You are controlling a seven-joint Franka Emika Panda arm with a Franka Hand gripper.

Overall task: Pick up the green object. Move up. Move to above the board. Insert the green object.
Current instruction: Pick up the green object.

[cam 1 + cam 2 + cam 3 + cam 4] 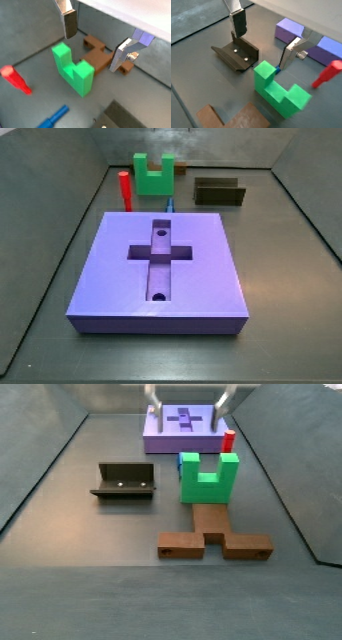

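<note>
Gripper: hovering above the green object, jaws spread wide, holding nothing. Green object: standing on the counter, prongs up, well apart from the board. Red peg: standing just beside it. Fixture and brown block: lying nearby.

A lab test bench: grey walled tray holding a bolted fixture.
</note>
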